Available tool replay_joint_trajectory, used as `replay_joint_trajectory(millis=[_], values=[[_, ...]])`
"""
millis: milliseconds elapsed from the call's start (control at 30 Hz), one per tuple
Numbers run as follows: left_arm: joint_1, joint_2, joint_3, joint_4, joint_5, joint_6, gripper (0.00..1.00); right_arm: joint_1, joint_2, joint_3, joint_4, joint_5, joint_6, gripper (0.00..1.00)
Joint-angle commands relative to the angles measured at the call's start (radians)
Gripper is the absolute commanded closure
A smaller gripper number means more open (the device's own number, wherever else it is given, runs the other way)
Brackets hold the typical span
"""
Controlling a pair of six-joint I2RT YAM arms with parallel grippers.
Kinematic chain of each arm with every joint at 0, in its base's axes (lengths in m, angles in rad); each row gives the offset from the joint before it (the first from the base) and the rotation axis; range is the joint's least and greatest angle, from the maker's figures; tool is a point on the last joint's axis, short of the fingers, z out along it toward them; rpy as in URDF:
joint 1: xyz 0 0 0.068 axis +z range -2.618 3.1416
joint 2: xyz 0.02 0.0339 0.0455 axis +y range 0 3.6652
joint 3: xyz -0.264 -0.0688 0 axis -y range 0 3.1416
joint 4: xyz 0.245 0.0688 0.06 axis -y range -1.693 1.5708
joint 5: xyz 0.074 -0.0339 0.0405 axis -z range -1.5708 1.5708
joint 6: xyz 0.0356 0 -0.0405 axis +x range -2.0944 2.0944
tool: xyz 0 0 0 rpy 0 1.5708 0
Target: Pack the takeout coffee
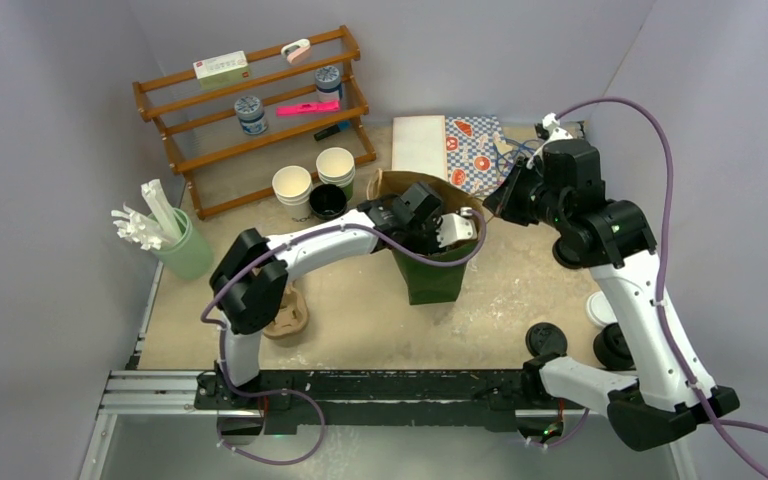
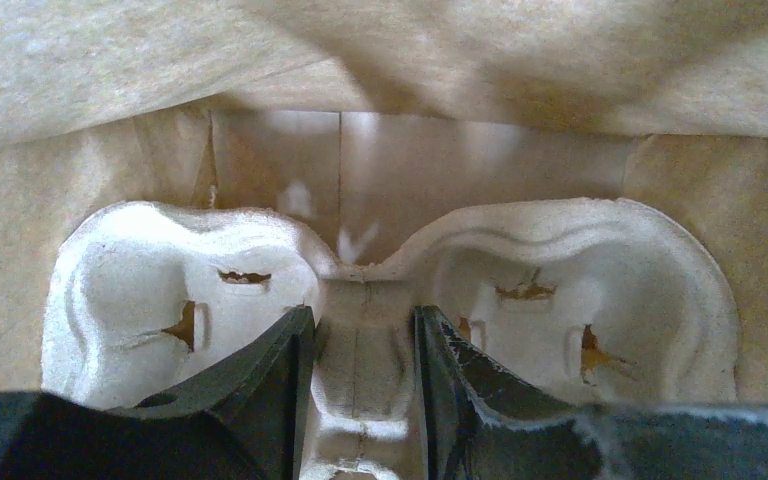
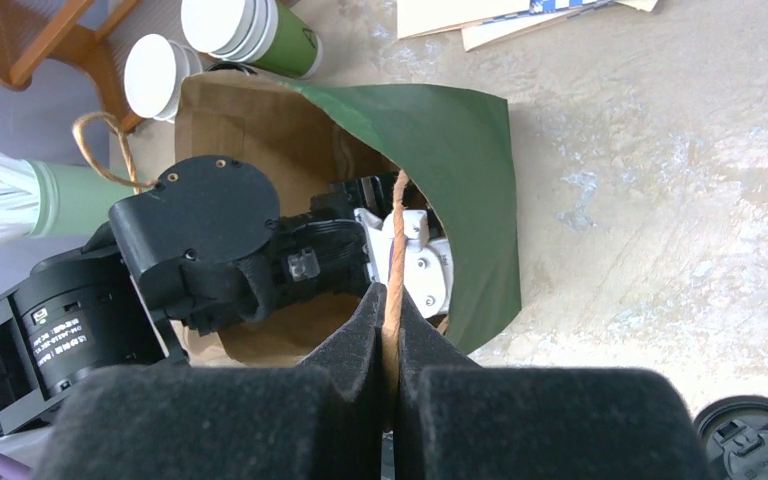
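A: Left wrist view: left hand, half open, clamps pulp cup carrier by its middle ridge, inside paper bag.
B: Next, right hand pinched tight on the bag's twine handle. And the takeout coffee?
A: Cannot tell. One black lid on bench, far right.

The left arm reached in from the paper bag's left side, wrist tipped over its rim. The left gripper sat deep inside, fingers clamped on the middle ridge of the cup carrier. The right arm arched to the bag's right rim, and the right gripper pinched the bag's twine handle.
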Motion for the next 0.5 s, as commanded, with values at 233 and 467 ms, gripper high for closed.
replay_joint_trajectory(millis=[233,467], values=[[0.003,0.211,0.139,-0.220,0.113,-0.070,0.69,0.002,-0.059,-0.115,0.123,0.065,0.069,1.00],[0.000,0.218,0.160,-0.246,0.077,-0.080,0.65,0.000,-0.061,-0.051,0.090,0.110,0.062,1.00]])
